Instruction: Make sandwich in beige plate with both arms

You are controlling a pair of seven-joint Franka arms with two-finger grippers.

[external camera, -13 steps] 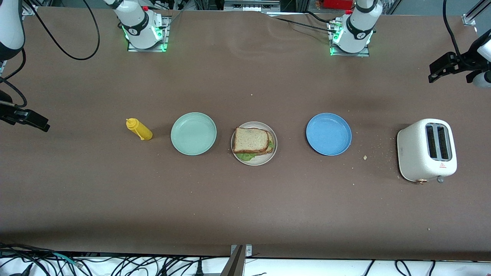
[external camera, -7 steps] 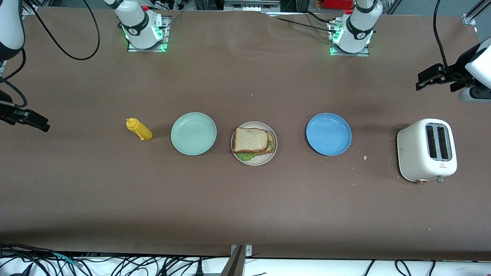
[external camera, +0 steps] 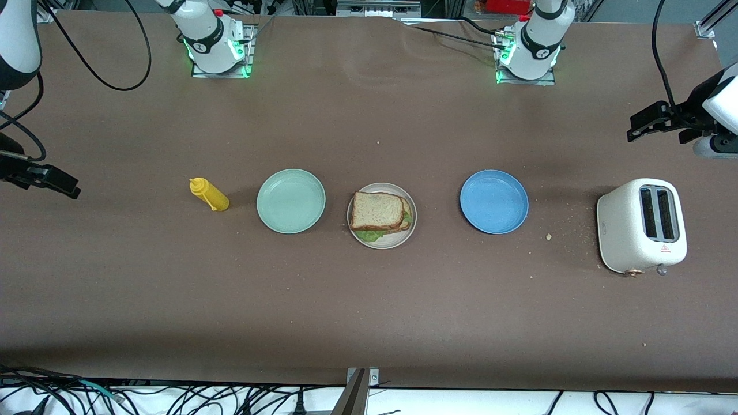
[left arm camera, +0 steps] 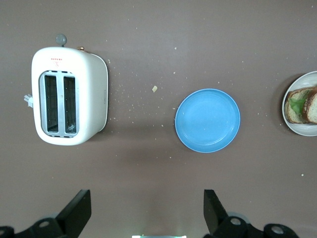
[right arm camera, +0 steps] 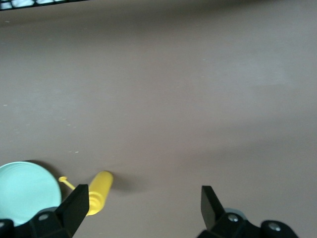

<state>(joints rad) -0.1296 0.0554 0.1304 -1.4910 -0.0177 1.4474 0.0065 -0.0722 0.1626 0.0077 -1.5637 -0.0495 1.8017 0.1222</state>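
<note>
The sandwich (external camera: 379, 212), two toasted slices with green lettuce showing at the edge, lies on the beige plate (external camera: 399, 236) in the middle of the table. Its edge and the beige plate (left arm camera: 297, 128) also show in the left wrist view. My left gripper (external camera: 657, 131) hangs open over bare table at the left arm's end, close to the toaster, with nothing between its fingers (left arm camera: 79, 206). My right gripper (external camera: 57, 181) hangs open and empty over bare table at the right arm's end. Both are well away from the plate.
A mint green plate (external camera: 291, 201) and a blue plate (external camera: 494, 202) flank the beige one, both with nothing on them. A yellow squeeze bottle (external camera: 209, 195) lies beside the mint plate. A white toaster (external camera: 641, 225) stands at the left arm's end, crumbs scattered near it.
My left gripper has shifted a little toward the middle of the table and dropped slightly. My right gripper has crept a touch inward. The sandwich and plates have not moved.
</note>
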